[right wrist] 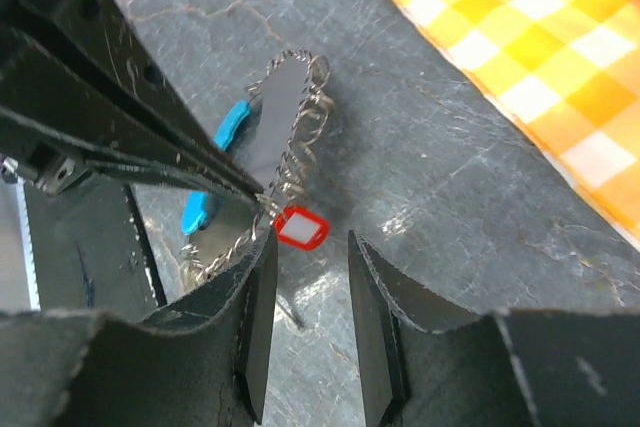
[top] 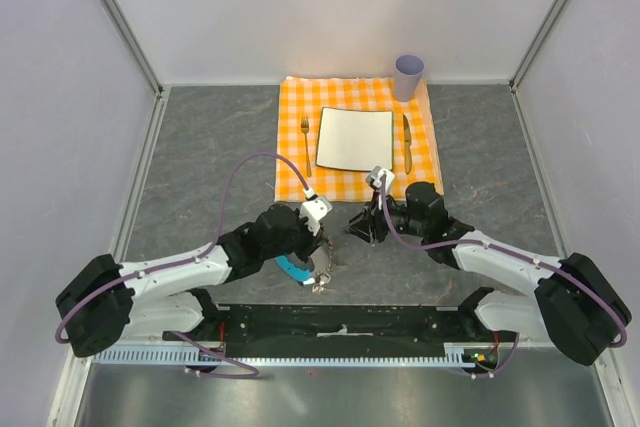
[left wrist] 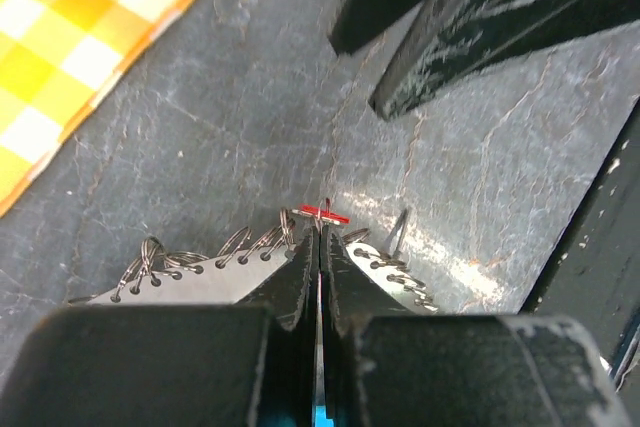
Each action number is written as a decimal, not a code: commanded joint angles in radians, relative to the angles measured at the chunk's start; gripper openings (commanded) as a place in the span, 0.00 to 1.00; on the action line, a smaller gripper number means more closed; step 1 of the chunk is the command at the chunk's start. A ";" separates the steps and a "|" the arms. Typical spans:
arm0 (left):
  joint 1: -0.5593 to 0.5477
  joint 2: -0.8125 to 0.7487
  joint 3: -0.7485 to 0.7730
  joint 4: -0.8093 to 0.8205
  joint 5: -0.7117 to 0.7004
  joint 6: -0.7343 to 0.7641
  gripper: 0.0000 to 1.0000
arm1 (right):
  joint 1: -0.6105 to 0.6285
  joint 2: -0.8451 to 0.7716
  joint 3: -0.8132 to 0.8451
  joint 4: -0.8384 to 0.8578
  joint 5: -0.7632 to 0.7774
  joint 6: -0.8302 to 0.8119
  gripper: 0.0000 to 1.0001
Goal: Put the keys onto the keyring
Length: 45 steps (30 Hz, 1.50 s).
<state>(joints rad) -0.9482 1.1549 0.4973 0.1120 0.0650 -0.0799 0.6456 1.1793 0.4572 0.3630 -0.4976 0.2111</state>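
The keyring is a silvery strip edged with several wire loops and carries a curved blue tab; it is lifted at one end off the grey table. My left gripper is shut on the keyring's edge, right where the key's red head hangs. In the right wrist view the red-headed key dangles from the loops just beyond my right gripper, which is open with nothing between its fingers. From above, the left gripper and right gripper face each other over the keyring.
An orange checked cloth lies behind the grippers with a white square plate, a fork and a knife on it. A lilac cup stands at its far right corner. Grey walls close in the table.
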 commanded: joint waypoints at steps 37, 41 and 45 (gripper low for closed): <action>0.065 -0.138 -0.071 0.250 0.082 0.029 0.02 | 0.000 0.181 0.072 0.194 -0.248 -0.019 0.20; 0.063 -0.141 -0.071 0.250 0.079 0.028 0.02 | -0.001 0.181 0.072 0.183 -0.251 -0.022 0.20; 0.065 -0.142 -0.071 0.249 0.078 0.025 0.02 | 0.000 0.177 0.066 0.174 -0.251 -0.027 0.20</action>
<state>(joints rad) -0.8875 1.0393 0.4229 0.2863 0.1566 -0.0765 0.6456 1.3754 0.5159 0.5365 -0.7288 0.2089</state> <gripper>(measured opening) 0.019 0.200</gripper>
